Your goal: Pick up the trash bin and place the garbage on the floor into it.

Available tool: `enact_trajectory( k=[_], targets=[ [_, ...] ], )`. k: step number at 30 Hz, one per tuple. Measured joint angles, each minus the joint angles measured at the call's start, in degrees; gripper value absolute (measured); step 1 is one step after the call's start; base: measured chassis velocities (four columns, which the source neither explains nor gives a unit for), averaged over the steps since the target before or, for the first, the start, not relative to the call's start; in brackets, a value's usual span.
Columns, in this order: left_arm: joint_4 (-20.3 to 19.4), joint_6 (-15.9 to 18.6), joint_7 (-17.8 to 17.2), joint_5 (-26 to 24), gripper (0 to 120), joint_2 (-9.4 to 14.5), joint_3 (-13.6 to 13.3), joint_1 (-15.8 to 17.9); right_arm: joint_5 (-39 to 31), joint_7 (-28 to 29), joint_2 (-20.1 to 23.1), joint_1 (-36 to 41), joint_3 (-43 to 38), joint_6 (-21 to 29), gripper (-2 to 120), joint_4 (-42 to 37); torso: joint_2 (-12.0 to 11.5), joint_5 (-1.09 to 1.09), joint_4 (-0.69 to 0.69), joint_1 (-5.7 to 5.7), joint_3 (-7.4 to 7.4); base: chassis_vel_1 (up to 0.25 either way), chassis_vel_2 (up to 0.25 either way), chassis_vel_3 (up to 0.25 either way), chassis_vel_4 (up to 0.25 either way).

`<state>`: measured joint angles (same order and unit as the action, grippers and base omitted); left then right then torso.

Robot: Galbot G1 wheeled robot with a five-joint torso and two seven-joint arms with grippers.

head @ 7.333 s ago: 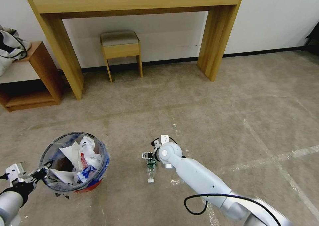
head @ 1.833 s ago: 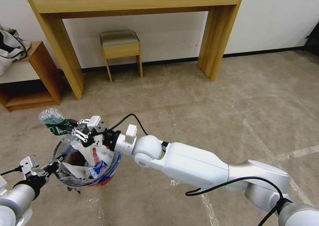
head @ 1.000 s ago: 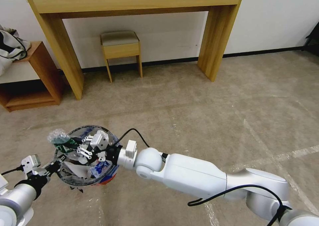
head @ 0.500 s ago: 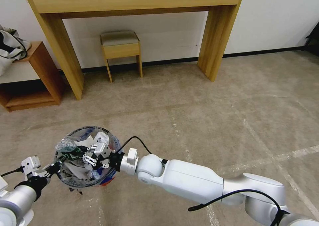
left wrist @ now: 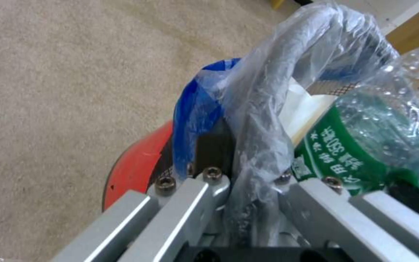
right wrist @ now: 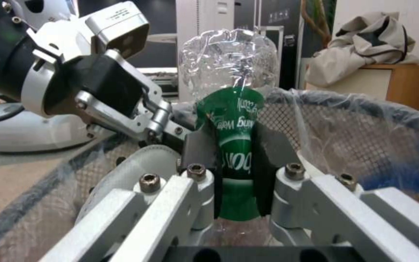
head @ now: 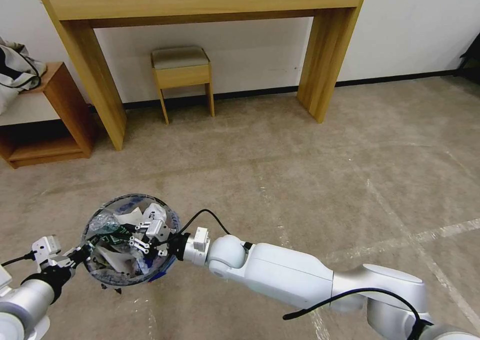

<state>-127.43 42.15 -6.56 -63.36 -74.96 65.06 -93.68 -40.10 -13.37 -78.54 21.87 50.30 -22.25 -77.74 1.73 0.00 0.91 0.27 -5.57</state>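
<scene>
The trash bin [head: 161,215], with a red base and a clear-and-blue bag liner, hangs low at the left above the floor [head: 300,180]. My left gripper [head: 82,252] is shut on its rim [left wrist: 267,109], pinching the liner. My right gripper [head: 131,237] reaches in over the bin's right side and sits inside it, shut on a piece of garbage, a crushed clear bottle with a green label [head: 106,226]. In the right wrist view the bottle [right wrist: 234,120] stands between the pads [right wrist: 200,147], with the mesh wall [right wrist: 345,127] behind it. White paper and wrappers [head: 112,260] fill the bin.
A wooden desk [head: 200,5] stands against the far wall with a small stool [head: 181,70] under it. A low side shelf [head: 45,115] with a bag on it is at the left. Whitish tape lines [head: 425,235] cross the carpet at the right.
My right gripper lifted the bottle from the floor, carried it left over the bin, and has lowered it down inside the rim. The bin shifted slightly in my left gripper.
</scene>
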Motion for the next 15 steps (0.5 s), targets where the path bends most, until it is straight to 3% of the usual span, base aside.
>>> enact_trajectory(
  k=[6,14,15],
  targets=[
    [0.2,0.0,0.0,0.0,1,0.1,0.0,0.2,0.0,0.0,0.5,-0.2,-0.1,0.3,11,-0.5,0.0,0.00,0.00,0.00,0.00,0.000,0.000,0.000,0.000],
    [0.4,0.0,0.1,-0.1,1,0.1,0.1,0.2,-0.1,0.4,1.2,-0.4,-0.4,1.5,33,-2.0,0.0,0.00,0.00,0.00,0.00,0.000,0.000,0.000,0.000],
    [0.4,0.0,0.1,-0.1,1,0.1,0.1,0.2,-0.1,0.5,1.4,-0.6,-0.5,1.6,42,-2.4,0.0,0.00,0.00,0.00,0.00,0.000,0.000,0.000,0.000]
  ],
)
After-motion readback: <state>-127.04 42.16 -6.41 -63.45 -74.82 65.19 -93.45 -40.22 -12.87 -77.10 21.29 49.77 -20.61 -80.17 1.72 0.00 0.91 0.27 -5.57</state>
